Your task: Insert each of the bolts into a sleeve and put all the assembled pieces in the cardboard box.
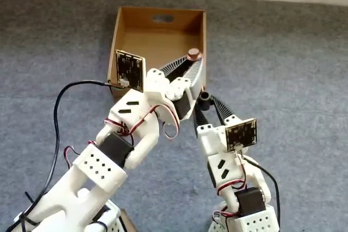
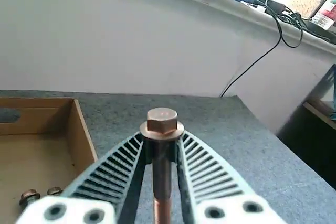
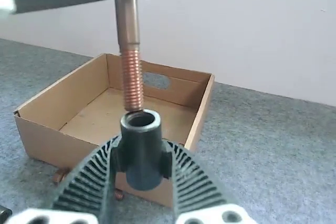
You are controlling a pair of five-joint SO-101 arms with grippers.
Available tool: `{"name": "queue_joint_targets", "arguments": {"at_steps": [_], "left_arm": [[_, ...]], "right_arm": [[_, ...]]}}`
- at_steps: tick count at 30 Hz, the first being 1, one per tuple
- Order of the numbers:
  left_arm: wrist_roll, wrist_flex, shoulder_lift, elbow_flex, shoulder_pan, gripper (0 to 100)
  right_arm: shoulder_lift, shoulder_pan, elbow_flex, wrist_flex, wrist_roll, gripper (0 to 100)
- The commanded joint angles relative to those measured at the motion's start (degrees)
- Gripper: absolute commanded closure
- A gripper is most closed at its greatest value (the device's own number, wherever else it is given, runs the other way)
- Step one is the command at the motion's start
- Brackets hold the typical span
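— Where is everything sitting?
— The grey, carpet-like table [image 1: 283, 52] is carrying a brown cardboard box [image 1: 136, 20] at the far side. The left gripper [image 2: 162, 145] is clamping a copper-coloured hex bolt [image 2: 162, 121] between ribbed fingers [image 2: 118, 169]. The right gripper [image 3: 142, 148] is grasping a black tubular sleeve [image 3: 140, 129], with the bolt's threaded tip at its mouth.
— Anything inside the box?
— The left wrist view is showing two bolt heads [image 2: 30, 196] near its right wall.
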Motion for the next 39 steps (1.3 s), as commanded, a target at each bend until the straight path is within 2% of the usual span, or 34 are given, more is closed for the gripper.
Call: {"name": "queue_joint_targets", "arguments": {"at_steps": [1,8,16,24,39], "left_arm": [[-0.4,-1.5,0.2,-3.1,1.2,99],[-0.4,-3.7,5.1,-10.8,1.3,99],[-0.3,-3.3,9.4,-11.4,2.2,99],[-0.3,10.4,0.1,-11.0,6.5,99],[-0.4,10.6,-0.6,-6.5,4.0,99]], "right_arm": [[-0.6,0.6,-0.7,-1.5,0.6,99.3],[-0.6,0.6,-0.7,-1.5,0.6,99.3],[-0.6,0.7,-0.7,-1.5,0.6,99.3],[-0.6,0.7,-0.7,-1.5,0.6,99.3],[-0.6,0.7,0.0,-1.5,0.6,99.3]]}}
